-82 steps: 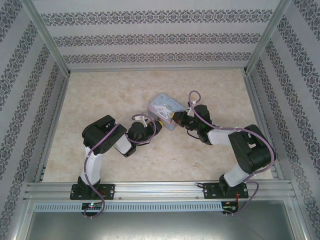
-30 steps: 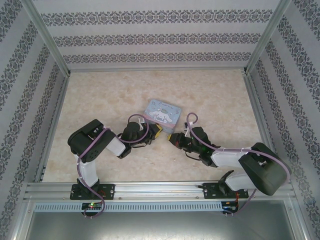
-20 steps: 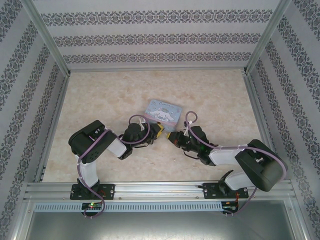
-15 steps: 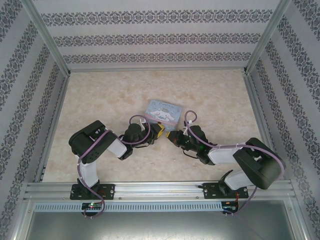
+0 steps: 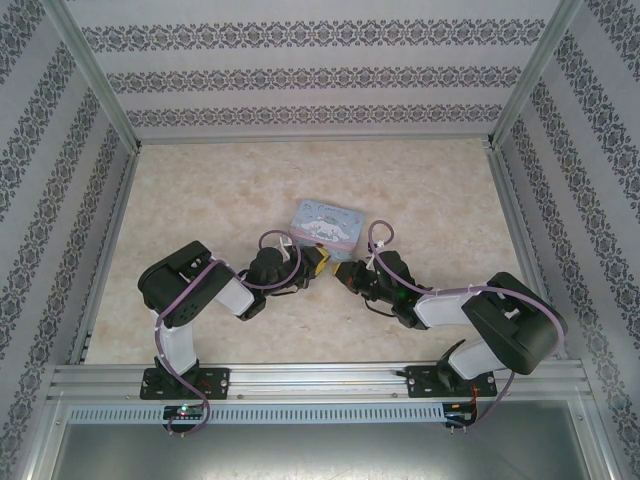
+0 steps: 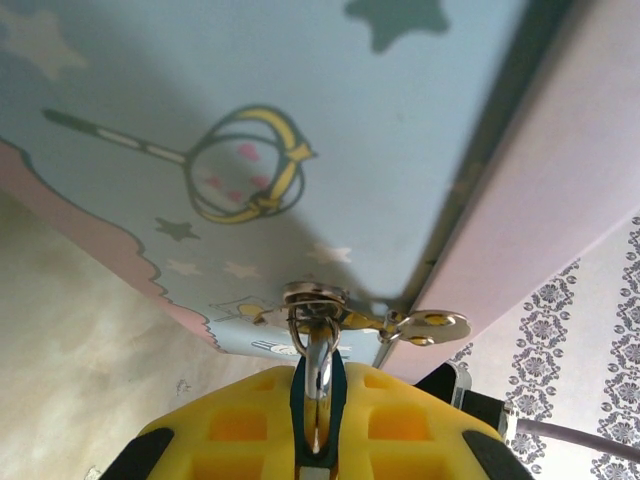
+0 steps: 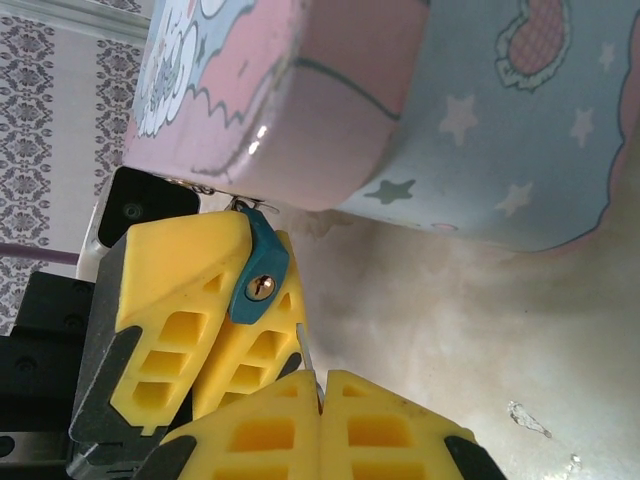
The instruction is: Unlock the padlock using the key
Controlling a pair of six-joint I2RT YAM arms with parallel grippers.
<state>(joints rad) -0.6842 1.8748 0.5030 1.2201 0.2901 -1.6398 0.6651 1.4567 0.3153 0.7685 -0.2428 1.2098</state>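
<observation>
Right wrist: star-printed tin (image 7: 480, 120), teal padlock (image 7: 257, 280)

White-and-black arms (image 5: 232, 291) trailing purple cables (image 5: 184, 322); yellow, hollow-celled claw fingers (image 7: 385, 432)

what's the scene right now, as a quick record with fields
padlock: teal body, shackle through the clasp of the tin, keyhole facing the right pincer
left pincer: shut on the padlock
right pincer: shut, with what looks like the key, a thin pale sliver, between its tips
key vs keyhole: close, not inserted
tin: pastel-blue, on the table, just beyond both pincers
</observation>
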